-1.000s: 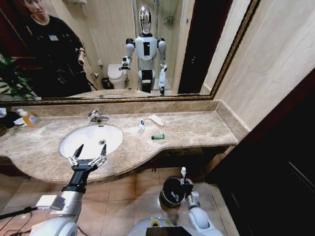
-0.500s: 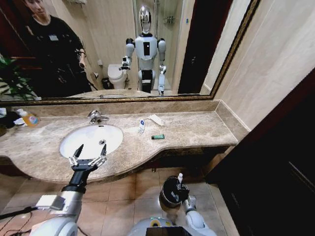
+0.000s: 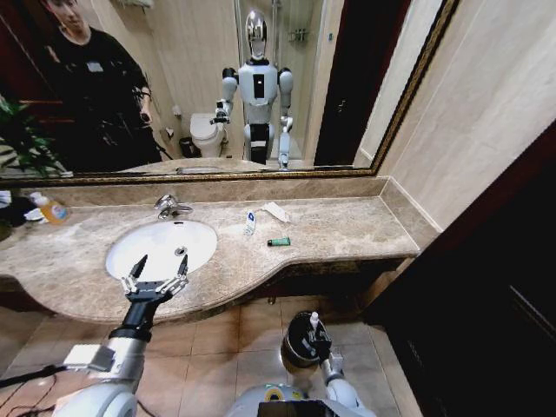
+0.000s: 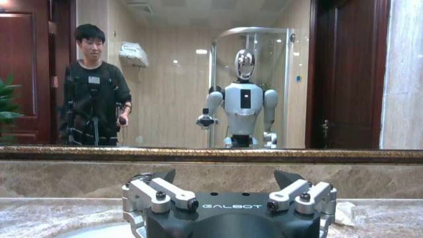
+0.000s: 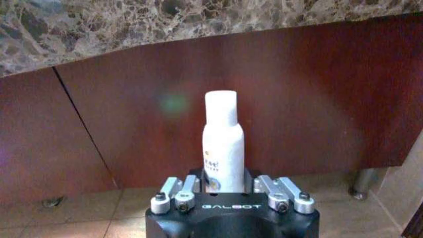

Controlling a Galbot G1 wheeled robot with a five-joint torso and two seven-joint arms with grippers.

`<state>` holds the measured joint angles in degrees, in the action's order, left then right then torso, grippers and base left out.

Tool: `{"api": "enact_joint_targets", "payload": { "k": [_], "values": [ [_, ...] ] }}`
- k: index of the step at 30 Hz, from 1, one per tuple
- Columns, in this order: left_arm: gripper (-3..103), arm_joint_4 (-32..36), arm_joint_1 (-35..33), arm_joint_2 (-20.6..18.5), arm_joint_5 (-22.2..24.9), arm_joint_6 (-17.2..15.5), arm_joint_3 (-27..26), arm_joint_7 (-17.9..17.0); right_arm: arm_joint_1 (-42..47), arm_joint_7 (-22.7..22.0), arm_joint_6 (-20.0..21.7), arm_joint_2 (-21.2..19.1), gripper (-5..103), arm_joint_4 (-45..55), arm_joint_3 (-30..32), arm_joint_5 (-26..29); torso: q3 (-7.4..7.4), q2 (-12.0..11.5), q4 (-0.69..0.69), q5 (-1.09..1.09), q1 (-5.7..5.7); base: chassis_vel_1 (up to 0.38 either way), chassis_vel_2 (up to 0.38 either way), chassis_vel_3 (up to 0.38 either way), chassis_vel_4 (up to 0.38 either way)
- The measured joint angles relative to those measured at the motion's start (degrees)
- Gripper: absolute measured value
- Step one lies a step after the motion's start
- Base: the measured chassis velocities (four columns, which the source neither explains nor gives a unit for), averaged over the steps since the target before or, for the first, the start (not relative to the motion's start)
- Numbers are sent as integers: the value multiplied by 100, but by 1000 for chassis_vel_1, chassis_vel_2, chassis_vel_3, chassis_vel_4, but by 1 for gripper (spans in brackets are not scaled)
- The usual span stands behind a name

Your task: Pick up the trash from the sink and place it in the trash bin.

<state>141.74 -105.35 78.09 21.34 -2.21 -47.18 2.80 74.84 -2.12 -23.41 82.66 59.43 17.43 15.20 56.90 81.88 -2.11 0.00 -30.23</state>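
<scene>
The right tool (image 5: 226,194) sat low, below the front lip of the counter (image 3: 347,228), its metal fingers (image 5: 177,194) closed on the base of a small white tube (image 5: 223,141), a smooth cylinder with a flat cap and a faint printed mark low on its body, standing upright out of the grip. In the head view that tool (image 3: 314,334) hung right over the trash bin (image 3: 298,340), a small round black bin with a shiny metal rim standing on the tiled floor, with the white tube (image 3: 314,321) poking up above it. Behind the tube lay dark red wood panelling beneath the mottled beige marble edge. The left tool (image 3: 155,281) hovered over the near rim of the sink (image 3: 162,248), a glossy white oval basin with a chrome faucet (image 3: 168,206), its fingers spread wide and holding nothing. On the marble to the right of the basin lay a tiny clear bottle (image 3: 250,223) with a blue label, a flat white packet (image 3: 277,211) just behind it, and a short green tube (image 3: 278,241) nearer the counter's front edge.
</scene>
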Motion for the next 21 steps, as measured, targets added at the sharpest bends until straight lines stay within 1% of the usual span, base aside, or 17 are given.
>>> {"api": "enact_joint_targets", "payload": {
  "k": [1, 3, 4, 6, 7, 9, 10, 13, 14, 15, 16, 17, 18, 21],
  "values": [
    [100, 0, 0, 0, 0, 0, 0, 0, 0, 0, 0, 0, 38, 0, 0, 0, 0, 0, 0, 0, 0, 0, 0, 0, 0],
    [100, 0, 0, 0, 0, 0, 0, 0, 23, -6, -15, -20, 50, 21, 1, -1, 0, 0, 0, 0, 0, 0, 0, 0, 0],
    [100, 0, 0, 0, 0, 0, 0, 0, 23, -6, -15, -20, 50, 21, 1, -1, 0, 0, 0, 0, 0, 0, 0, 0, 0],
    [100, 0, 0, 0, 0, 0, 0, 0, 41, -16, -28, -41, 61, 51, 2, -1, 0, 0, 0, 0, 0, 0, 0, 0, 0],
    [100, 0, 0, 0, 0, 0, 0, 0, 41, -16, -28, -41, 61, 51, 2, -1, 0, 0, 0, 0, 0, 0, 0, 0, 0],
    [100, 0, 0, 0, 0, 0, 0, 0, 49, -23, -44, -55, 72, 65, 3, -2, 0, 0, 0, 0, 0, 0, 0, 0, 0],
    [100, 0, 0, 0, 0, 0, 0, 0, 49, -23, -44, -55, 72, 65, 3, -2, 0, 0, 0, 0, 0, 0, 0, 0, 0],
    [100, 0, 1, 0, 0, 0, 0, 0, 56, -25, -58, -63, 87, 71, 4, -8, 0, 0, 0, 0, 0, 0, 0, 0, 0],
    [100, 0, 0, 0, 0, 0, 0, 0, 59, -26, -60, -63, 87, 72, 4, -11, 0, 0, 0, 0, 0, 0, 0, 0, 0],
    [100, 0, 0, 0, 0, 0, 0, 0, 64, -26, -62, -63, 93, 74, 4, -17, 0, 0, 0, 0, 0, 0, 0, 0, 0],
    [100, 0, 0, 0, 0, 0, 0, 0, 64, -26, -62, -63, 93, 74, 4, -17, 0, 0, 0, 0, 0, 0, 0, 0, 0],
    [100, 0, 0, 0, 0, 0, 0, 0, 66, -27, -62, -64, 97, 75, 4, -21, 0, 0, 0, 0, 0, 0, 0, 0, 0],
    [100, 0, 0, 0, 0, 0, 0, 0, 68, -27, -62, -63, 99, 75, 3, -23, 0, 0, 0, 0, 0, 0, 0, 0, 0],
    [100, 0, 0, 0, 0, 0, 0, 0, 75, -30, -64, -64, 100, 81, 3, -28, 0, 0, 0, 0, 0, 0, 0, 0, 0]
  ]
}}
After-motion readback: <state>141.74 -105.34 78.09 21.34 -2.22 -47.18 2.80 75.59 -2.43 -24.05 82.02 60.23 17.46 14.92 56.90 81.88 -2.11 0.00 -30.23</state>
